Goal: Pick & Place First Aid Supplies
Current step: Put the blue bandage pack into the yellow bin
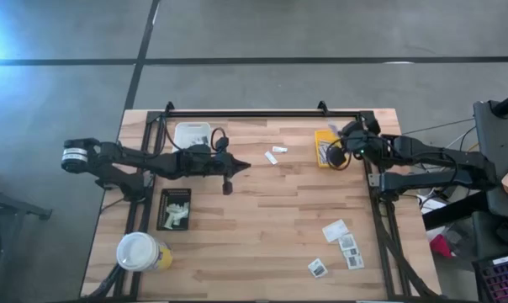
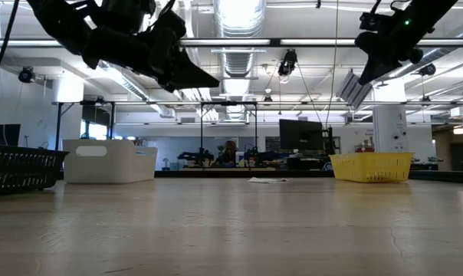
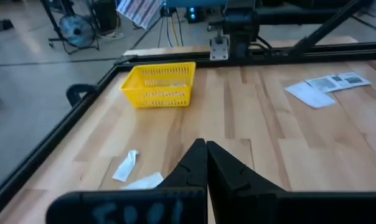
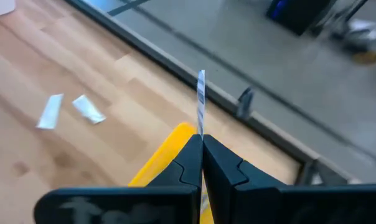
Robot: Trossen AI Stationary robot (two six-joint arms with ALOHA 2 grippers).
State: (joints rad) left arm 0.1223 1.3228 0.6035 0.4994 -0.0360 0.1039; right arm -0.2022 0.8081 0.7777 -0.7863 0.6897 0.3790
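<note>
My right gripper (image 4: 202, 142) is shut on a flat striped packet (image 2: 354, 88), held in the air over the yellow tray (image 1: 324, 150) at the far right. My left gripper (image 3: 205, 148) is shut with nothing in it. It hovers over the table's middle (image 1: 244, 166), pointing toward the right edge. Two small white pieces (image 1: 275, 154) lie flat on the wood between my left gripper and the yellow tray. Several white packets with grey print (image 1: 342, 244) lie flat near the front right. My right gripper pinches the striped packet by its one end (image 4: 201, 127) between the two fingers. The packet shows edge-on in the right wrist view and sticks out past the fingertips. It is lifted clear, above the yellow tray's rim (image 4: 169, 155).
A white tray (image 1: 191, 133) stands at the far left. A black tray (image 1: 174, 209) with white pieces is at the left, and a white-topped yellow cup (image 1: 140, 251) near the front left. Black frame rails (image 1: 262, 112) border the table's far edge and sides.
</note>
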